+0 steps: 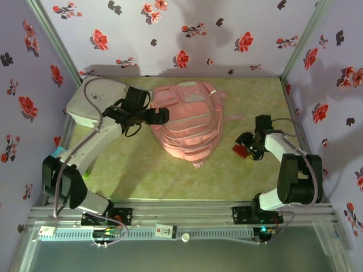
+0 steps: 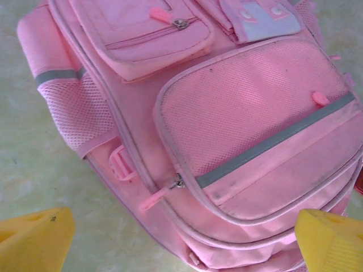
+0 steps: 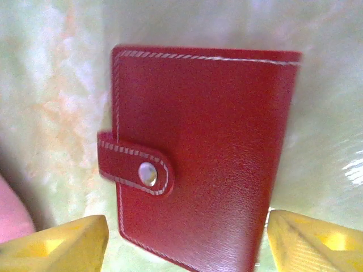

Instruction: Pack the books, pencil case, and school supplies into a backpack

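Note:
The pale-pink backpack lies flat in the middle of the green mat, front pockets up. My left gripper hovers over its left side, open; in the left wrist view the yellow fingers stand wide apart above the backpack, with a pink zip pull between them. To the backpack's right lies a small red case with white stitching and a snap tab. My right gripper is open and straddles the red case, a narrow gap at each finger. The books are out of view.
Floral walls close the mat in on the left, back and right, with metal posts at the corners. A pink backpack strap trails toward the right arm. The arm bases sit on the near rail.

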`<act>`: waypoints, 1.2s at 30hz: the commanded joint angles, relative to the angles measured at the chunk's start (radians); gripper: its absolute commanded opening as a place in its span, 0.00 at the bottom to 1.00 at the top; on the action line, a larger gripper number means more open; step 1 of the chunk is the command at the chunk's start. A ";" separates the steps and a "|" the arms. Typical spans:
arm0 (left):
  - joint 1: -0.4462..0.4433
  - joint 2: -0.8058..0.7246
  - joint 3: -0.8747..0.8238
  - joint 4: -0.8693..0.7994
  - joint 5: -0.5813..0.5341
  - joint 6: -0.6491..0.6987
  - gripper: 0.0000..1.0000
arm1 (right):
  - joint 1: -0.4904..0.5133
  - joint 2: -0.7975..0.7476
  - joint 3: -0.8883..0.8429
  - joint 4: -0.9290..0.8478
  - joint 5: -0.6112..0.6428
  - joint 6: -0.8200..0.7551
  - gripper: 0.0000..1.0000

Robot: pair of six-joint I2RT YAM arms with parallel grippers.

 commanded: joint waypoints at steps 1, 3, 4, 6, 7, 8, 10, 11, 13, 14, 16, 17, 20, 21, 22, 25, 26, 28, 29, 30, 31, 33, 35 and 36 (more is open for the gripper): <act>-0.018 0.028 0.048 0.004 0.028 0.023 1.00 | -0.001 -0.017 -0.005 0.008 0.044 0.039 0.72; -0.027 0.040 0.064 -0.005 0.031 0.037 1.00 | -0.003 -0.016 0.007 -0.007 0.074 0.020 0.71; -0.032 0.048 0.072 -0.010 0.034 0.048 1.00 | -0.005 -0.015 0.011 -0.011 0.086 0.012 0.69; -0.042 0.058 0.084 -0.016 0.035 0.067 1.00 | -0.014 -0.009 0.012 -0.008 0.090 0.009 0.66; -0.047 0.065 0.091 -0.019 0.036 0.076 1.00 | -0.020 -0.006 0.009 -0.003 0.090 0.010 0.63; -0.053 0.071 0.098 -0.023 0.037 0.084 1.00 | -0.026 -0.003 0.005 0.003 0.088 0.012 0.59; -0.062 0.081 0.109 -0.028 0.037 0.093 1.00 | -0.035 0.008 -0.001 0.014 0.085 0.011 0.53; -0.065 0.088 0.115 -0.031 0.037 0.097 1.00 | -0.040 0.014 -0.001 0.014 0.084 0.009 0.50; -0.073 0.099 0.127 -0.037 0.038 0.103 1.00 | -0.045 0.030 -0.001 0.021 0.085 0.005 0.44; -0.076 0.104 0.133 -0.039 0.037 0.105 1.00 | -0.046 0.039 -0.001 0.026 0.084 0.001 0.43; -0.083 0.114 0.144 -0.046 0.037 0.113 1.00 | -0.049 0.058 -0.002 0.035 0.077 -0.005 0.40; -0.087 0.121 0.150 -0.048 0.039 0.119 1.00 | -0.052 0.069 -0.003 0.044 0.068 -0.010 0.39; -0.110 0.139 0.174 -0.062 0.052 0.168 1.00 | -0.056 0.098 -0.010 0.064 0.041 -0.009 0.36; -0.125 0.147 0.184 -0.068 0.057 0.201 1.00 | -0.058 0.104 -0.013 0.069 0.034 -0.008 0.34; -0.143 0.152 0.189 -0.064 0.056 0.239 1.00 | -0.058 0.109 -0.017 0.075 0.030 -0.004 0.31; -0.175 0.174 0.189 -0.041 0.052 0.320 1.00 | -0.061 0.105 -0.030 0.096 0.024 0.005 0.21; -0.182 0.186 0.198 -0.040 0.053 0.344 1.00 | -0.061 0.098 -0.033 0.102 0.021 0.008 0.16; -0.197 0.213 0.218 -0.038 0.052 0.402 1.00 | -0.062 0.078 -0.039 0.116 0.022 0.019 0.14; -0.206 0.228 0.229 -0.038 0.050 0.435 1.00 | -0.062 0.062 -0.043 0.123 0.022 0.023 0.12; -0.214 0.241 0.239 -0.041 0.049 0.463 1.00 | -0.062 0.046 -0.046 0.129 0.024 0.026 0.10; -0.224 0.259 0.254 -0.047 0.048 0.496 1.00 | -0.063 0.025 -0.048 0.136 0.023 0.029 0.09; -0.237 0.298 0.294 -0.079 0.048 0.557 0.98 | -0.064 -0.015 -0.050 0.144 0.019 0.030 0.08; -0.248 0.352 0.354 -0.139 0.039 0.610 0.89 | -0.064 -0.057 -0.045 0.146 0.010 0.029 0.07; -0.251 0.377 0.384 -0.166 0.036 0.627 0.85 | -0.064 -0.073 -0.042 0.146 0.007 0.029 0.07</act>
